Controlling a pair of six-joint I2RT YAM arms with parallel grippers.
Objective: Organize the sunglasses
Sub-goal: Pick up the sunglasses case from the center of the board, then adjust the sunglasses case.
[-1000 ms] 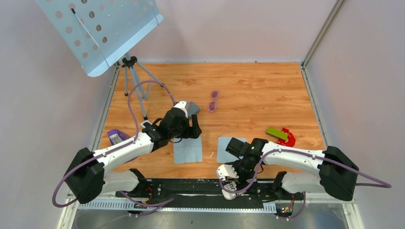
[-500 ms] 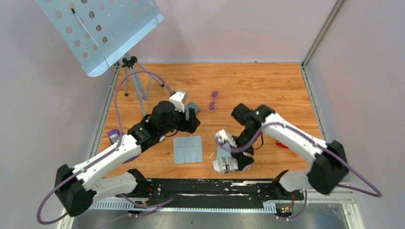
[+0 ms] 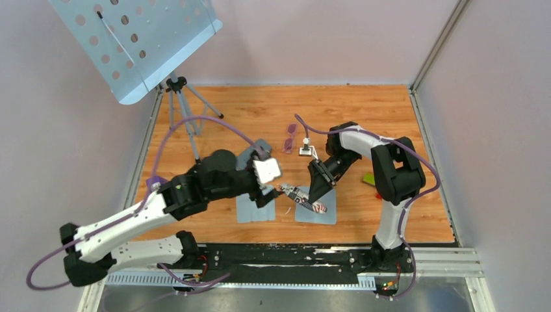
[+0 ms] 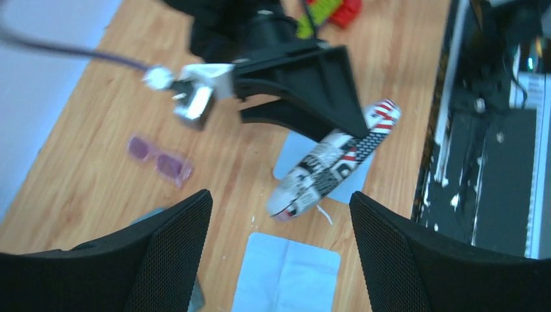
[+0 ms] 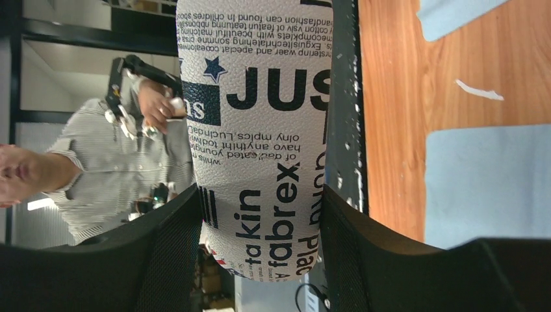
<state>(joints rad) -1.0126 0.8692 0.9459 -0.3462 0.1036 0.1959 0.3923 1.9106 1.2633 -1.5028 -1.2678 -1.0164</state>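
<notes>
The sunglasses lie flat on the wooden tabletop, in the far middle part. They are folded, with purple-pink lenses, and nothing touches them. Both my claws are apart from them.

Nearest to them is my right arm, which bends over and reaches back toward my own side. My right claw is closed on the flag-patterned case. In the right wrist view the case fills the space between the two fingers, and both pads press on its sides. The case is tilted, one end lower, over the right blue cloth.

My left claw is beside this case, to its left, and it is wide with nothing between the fingers. It hangs over the left blue cloth, and the low end of the case points toward it.

A grey case lies behind my left wrist, half hidden by it, to the left of the sunglasses. A green and red toy is at the right side.
</notes>
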